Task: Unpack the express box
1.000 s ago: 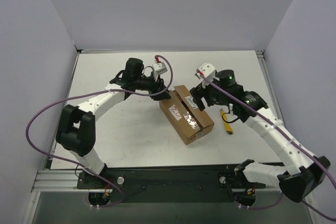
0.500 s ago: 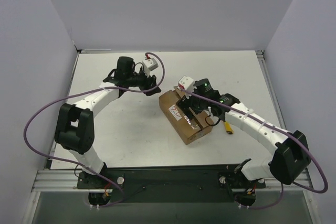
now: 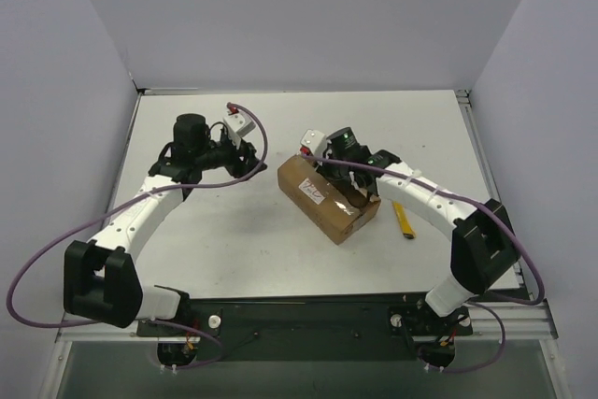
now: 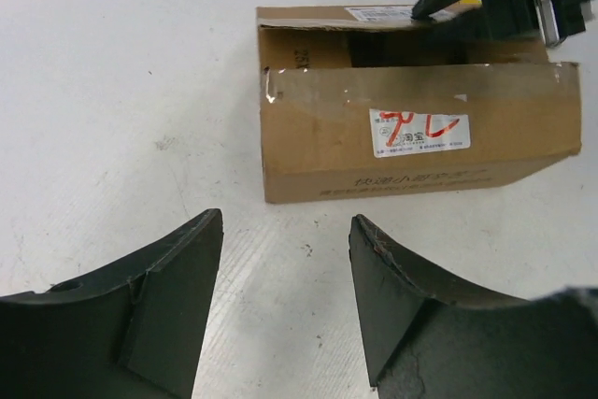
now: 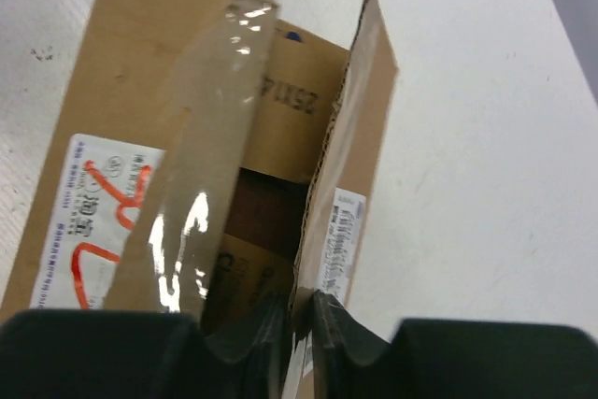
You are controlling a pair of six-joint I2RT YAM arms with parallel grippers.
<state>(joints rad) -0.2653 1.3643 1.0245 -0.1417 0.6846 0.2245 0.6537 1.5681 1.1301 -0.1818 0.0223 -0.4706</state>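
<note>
The express box point(image 3: 322, 201) lies slanted mid-table, a brown carton with a red-marked white label point(image 4: 418, 132) and clear tape point(image 5: 201, 137). Its top is parted. My right gripper point(image 3: 333, 175) is shut on the raised far flap point(image 5: 350, 165), pinching the cardboard edge between its fingertips point(image 5: 301, 324). Inside the opening show the box's brown inner flaps with a dark gap between them. My left gripper point(image 3: 249, 162) hovers open over bare table left of the box, its jaws wide apart with nothing between them point(image 4: 285, 263).
A small yellow utility knife point(image 3: 404, 220) lies on the table right of the box. White walls close in the table on the left, back and right. The arms' bases stand at the near edge.
The right gripper moved left over the box and closed on its far flap. The left gripper drew back to the left, away from the box. The box shifted slightly left.
</note>
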